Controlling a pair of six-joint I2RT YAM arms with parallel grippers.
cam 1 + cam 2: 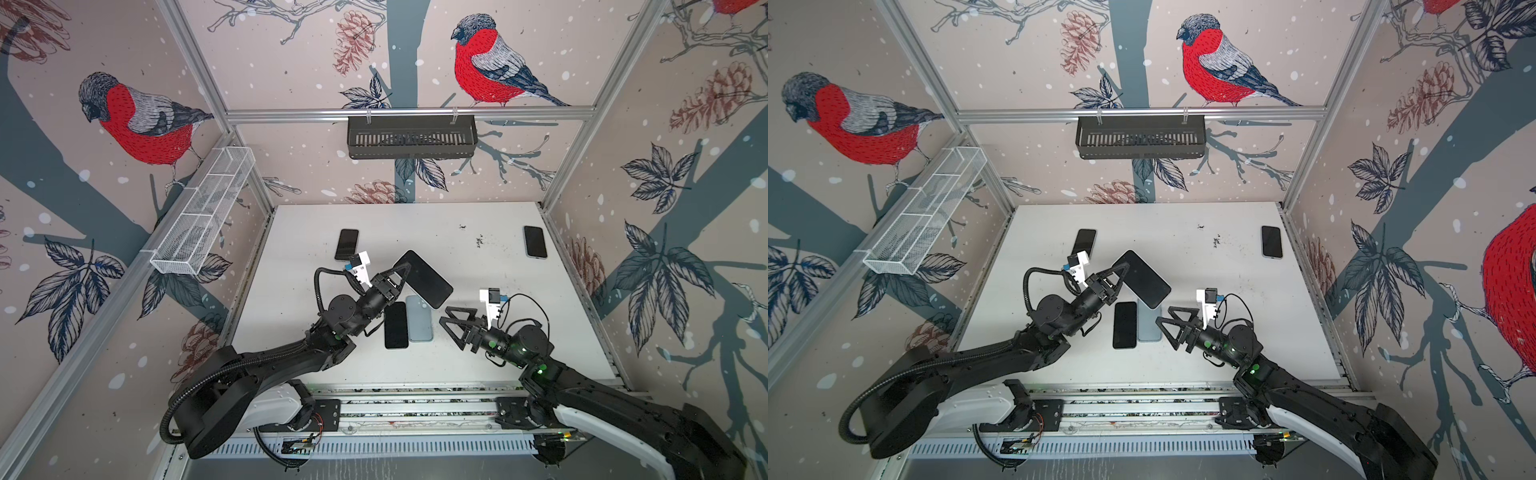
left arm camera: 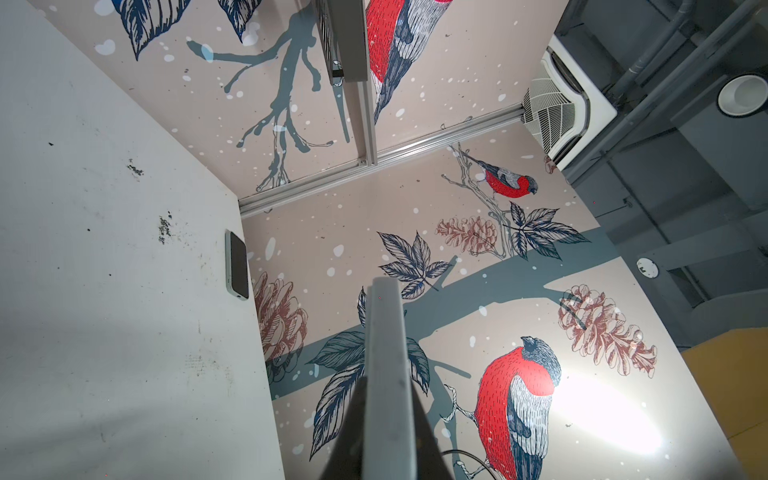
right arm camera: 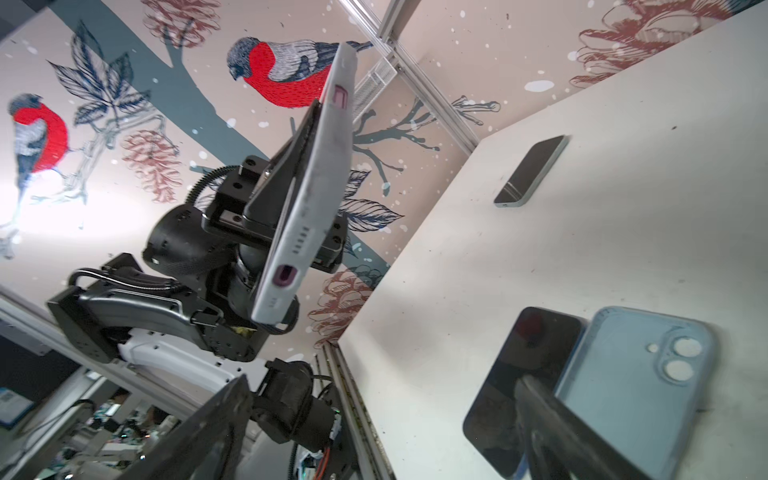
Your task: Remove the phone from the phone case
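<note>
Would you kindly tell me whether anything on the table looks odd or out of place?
Dark smudges mark the white table toward its far side, and the blue phone case lies open side up beside a black phone, which, like the two far phones, lies screen up.
</note>
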